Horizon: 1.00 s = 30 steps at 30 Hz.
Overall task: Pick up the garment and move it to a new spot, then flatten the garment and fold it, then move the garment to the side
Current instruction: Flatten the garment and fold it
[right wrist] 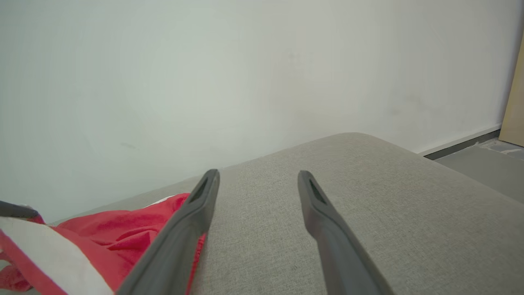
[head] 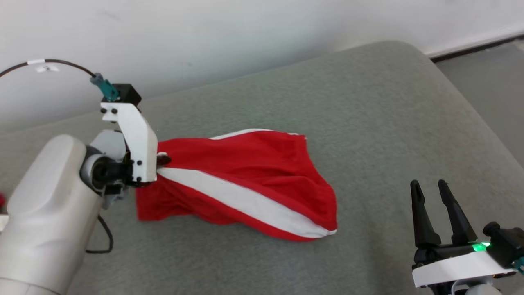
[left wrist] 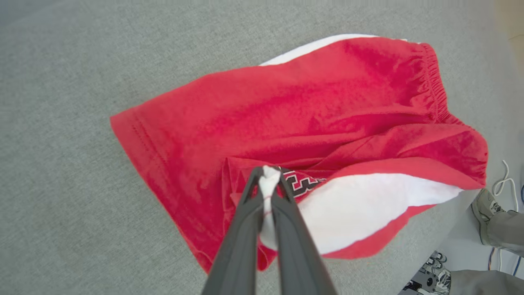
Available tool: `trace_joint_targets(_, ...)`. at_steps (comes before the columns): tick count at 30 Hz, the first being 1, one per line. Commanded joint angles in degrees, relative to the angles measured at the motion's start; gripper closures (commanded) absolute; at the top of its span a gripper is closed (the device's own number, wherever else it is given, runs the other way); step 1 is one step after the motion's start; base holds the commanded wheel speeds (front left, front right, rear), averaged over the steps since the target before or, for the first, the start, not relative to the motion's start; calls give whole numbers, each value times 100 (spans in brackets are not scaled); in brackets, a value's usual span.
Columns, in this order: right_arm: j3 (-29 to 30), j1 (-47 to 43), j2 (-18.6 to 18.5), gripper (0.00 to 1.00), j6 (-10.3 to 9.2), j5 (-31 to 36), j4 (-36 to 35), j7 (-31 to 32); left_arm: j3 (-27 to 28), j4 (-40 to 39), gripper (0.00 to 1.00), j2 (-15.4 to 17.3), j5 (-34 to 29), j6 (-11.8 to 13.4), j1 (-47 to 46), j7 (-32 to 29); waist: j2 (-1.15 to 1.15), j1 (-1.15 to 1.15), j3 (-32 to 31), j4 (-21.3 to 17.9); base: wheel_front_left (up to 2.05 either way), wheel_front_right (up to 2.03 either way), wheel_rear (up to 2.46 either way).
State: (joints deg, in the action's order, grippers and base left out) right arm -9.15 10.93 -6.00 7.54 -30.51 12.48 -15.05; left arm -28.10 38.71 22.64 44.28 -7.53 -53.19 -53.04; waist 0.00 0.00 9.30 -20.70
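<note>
Left tool (left wrist: pixel 268 174) is clamped on a pinch of white fabric at the 9 o'clock edge of the garment (head: pixel 254 164). The garment is a pair of red shorts with a white side stripe, lying crumpled at the middle of the grey cushion (head: pixel 389 102). Right tool (head: pixel 428 185) gapes wide with nothing between its jaws, at the garment's 4 o'clock, well apart from it.

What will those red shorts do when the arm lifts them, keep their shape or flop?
Probably flop: the red shorts lie in soft folds around the pinch of the left gripper, so the rest should hang down. They are likely light, since the cloth looks thin. If dragged rather than lifted, the textured grey cushion may tug at them and bunch them up.
</note>
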Motion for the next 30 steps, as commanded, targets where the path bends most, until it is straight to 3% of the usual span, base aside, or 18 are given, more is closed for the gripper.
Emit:
trace_joint_targets(1,29,-66,-85,0,-10,52,17,-17,2,-124,100,52,139,11,200,108,0,0,-212,373,0,0,0)
trace_joint_targets(9,183,-241,-270,0,-10,22,84,-9,-40,-1158,100,227,834,11,1212,391,0,0,-533,1249,0,0,0)
trace_joint_targets(13,245,-312,-297,0,-10,20,83,-7,90,-1721,100,349,1042,61,1826,538,0,0,-535,1510,0,0,0)
trace_joint_targets(18,229,-303,-355,0,-10,40,150,4,216,-2160,100,366,1189,296,2640,878,0,0,-466,1659,0,0,0)
trace_joint_targets(19,225,-292,-365,0,-10,40,167,17,252,-2189,96,329,1235,323,2796,991,0,0,-449,1664,0,0,0)
trace_joint_targets(20,218,-275,-371,0,-10,41,179,15,273,-2218,83,296,1247,314,2920,1114,0,0,-433,1664,0,0,0)
trace_joint_targets(23,189,-228,-392,0,-10,24,203,33,361,-2198,59,213,1243,242,3279,1623,0,0,-396,1650,0,0,0)
trace_joint_targets(25,190,-214,-402,0,-10,8,212,47,383,-2101,54,140,1133,205,3446,1991,0,0,-374,1644,0,0,0)
trace_joint_targets(26,190,-215,-405,0,-10,6,220,62,390,-2047,8,79,1138,186,3515,2154,0,0,-365,1642,0,0,0)
trace_joint_targets(27,178,-213,-410,0,-10,11,227,75,406,-1978,0,28,1145,167,3557,2297,0,0,-360,1639,0,0,0)
trace_joint_targets(30,145,-195,-424,0,-10,14,237,102,441,-1847,0,-60,1149,109,3629,2675,0,0,-373,1628,0,0,0)
